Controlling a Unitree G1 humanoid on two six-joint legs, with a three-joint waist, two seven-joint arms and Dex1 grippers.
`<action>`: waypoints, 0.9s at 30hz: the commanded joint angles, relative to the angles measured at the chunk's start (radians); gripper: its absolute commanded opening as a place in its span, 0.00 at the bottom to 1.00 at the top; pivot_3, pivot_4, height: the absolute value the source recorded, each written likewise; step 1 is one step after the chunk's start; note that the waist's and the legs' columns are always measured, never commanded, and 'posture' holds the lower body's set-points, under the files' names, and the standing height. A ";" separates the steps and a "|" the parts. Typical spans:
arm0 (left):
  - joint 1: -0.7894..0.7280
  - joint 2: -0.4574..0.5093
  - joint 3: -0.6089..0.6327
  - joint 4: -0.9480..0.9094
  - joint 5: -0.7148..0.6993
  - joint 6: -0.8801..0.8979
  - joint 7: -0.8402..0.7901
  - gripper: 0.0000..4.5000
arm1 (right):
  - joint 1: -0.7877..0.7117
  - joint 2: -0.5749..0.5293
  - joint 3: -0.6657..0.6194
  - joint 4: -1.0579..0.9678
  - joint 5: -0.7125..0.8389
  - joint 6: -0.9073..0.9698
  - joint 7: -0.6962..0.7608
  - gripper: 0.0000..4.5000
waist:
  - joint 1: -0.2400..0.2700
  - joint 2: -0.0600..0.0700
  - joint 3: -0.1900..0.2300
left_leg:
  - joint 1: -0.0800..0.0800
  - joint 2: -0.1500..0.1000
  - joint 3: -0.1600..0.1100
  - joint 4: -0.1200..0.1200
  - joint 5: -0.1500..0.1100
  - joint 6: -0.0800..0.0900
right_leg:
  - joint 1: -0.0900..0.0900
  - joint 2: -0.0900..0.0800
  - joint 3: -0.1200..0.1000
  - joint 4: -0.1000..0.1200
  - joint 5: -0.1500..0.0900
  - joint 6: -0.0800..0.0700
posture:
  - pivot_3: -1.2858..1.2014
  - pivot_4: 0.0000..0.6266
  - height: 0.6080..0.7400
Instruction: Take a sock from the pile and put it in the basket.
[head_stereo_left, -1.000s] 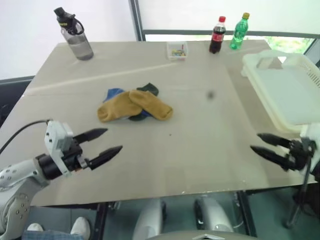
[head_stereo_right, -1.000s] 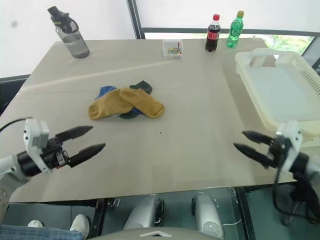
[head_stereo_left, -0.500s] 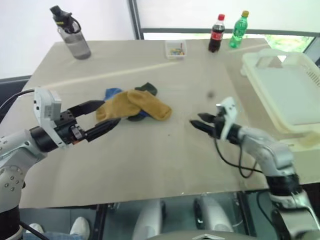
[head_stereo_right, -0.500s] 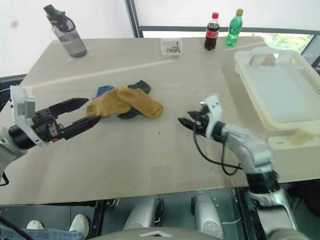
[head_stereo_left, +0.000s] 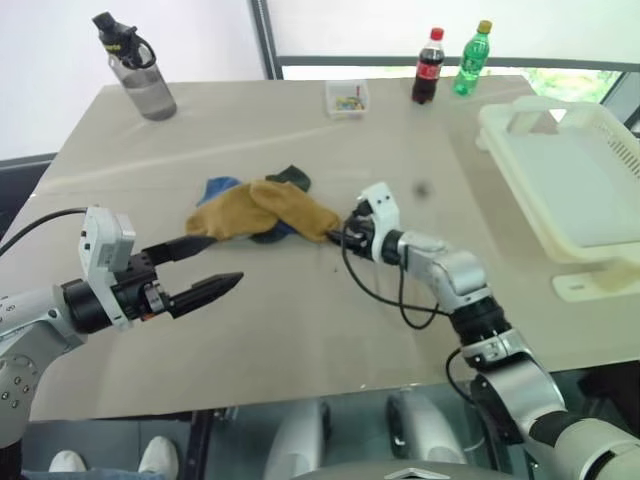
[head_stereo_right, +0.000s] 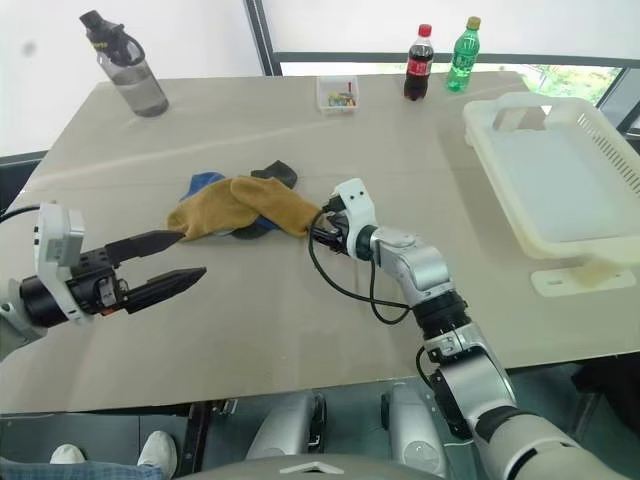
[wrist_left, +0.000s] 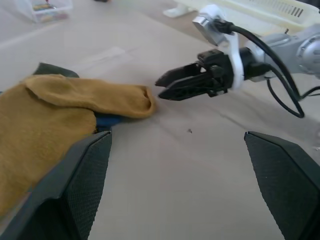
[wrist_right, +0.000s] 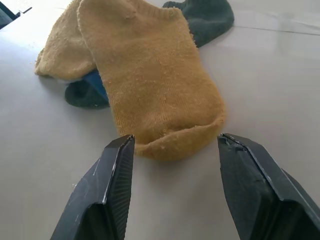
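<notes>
now the right gripper (head_stereo_left: 338, 238) is sitting low over the table (head_stereo_left: 400, 150), its fingers parted and empty, their tips just beside the toe end of the top yellow sock (head_stereo_left: 292, 206), one tip to each side of that end in the right wrist view. whether the tips are touching the sock is hard to tell; in the left wrist view they are lying just off its edge.

the pile (head_stereo_left: 258, 209) is resting near the middle of the table: two yellow socks crossing on top, a blue sock (head_stereo_left: 222, 188) and a dark green sock (head_stereo_left: 293, 177) peeking out from under them at the far side.

the left gripper (head_stereo_left: 212, 265) is hovering on the near left side of the pile, jaws spread wide, holding nothing; its upper finger is showing against the near end of the other yellow sock in the eye views.

the basket (head_stereo_left: 566, 180) is standing at the right edge of the table, well apart from the pile, with no sock showing in it.

at the far edge a grey water bottle (head_stereo_left: 137, 71), a small clear box (head_stereo_left: 347, 98), a cola bottle (head_stereo_left: 427, 69) and a green bottle (head_stereo_left: 468, 62) are standing.
</notes>
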 joint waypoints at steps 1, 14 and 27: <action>0.024 0.016 0.038 -0.046 -0.002 -0.005 -0.018 1.00 | -0.051 0.035 -0.021 0.052 -0.029 -0.052 -0.029 0.59 | -0.003 0.000 0.000 | 0.000 0.000 0.000 0.000 0.000 0.000 | 0.000 0.000 0.000 0.000 0.000 0.000 | 0.52 0.24 1.00; 0.063 0.007 0.059 -0.077 -0.010 -0.003 -0.013 1.00 | -0.048 0.086 -0.051 0.101 -0.058 -0.067 -0.035 0.33 | -0.004 0.001 0.000 | 0.000 0.001 -0.003 -0.001 0.000 0.000 | -0.001 0.000 0.000 0.000 0.000 -0.001 | 0.52 0.24 1.00; 0.074 -0.003 0.048 -0.072 -0.010 -0.011 -0.017 1.00 | 0.066 -0.042 -0.063 -0.093 -0.055 0.049 0.044 0.01 | 0.002 0.001 0.000 | 0.000 0.001 -0.006 -0.001 0.000 0.000 | -0.001 0.000 0.000 -0.001 0.000 -0.001 | 0.52 0.24 1.00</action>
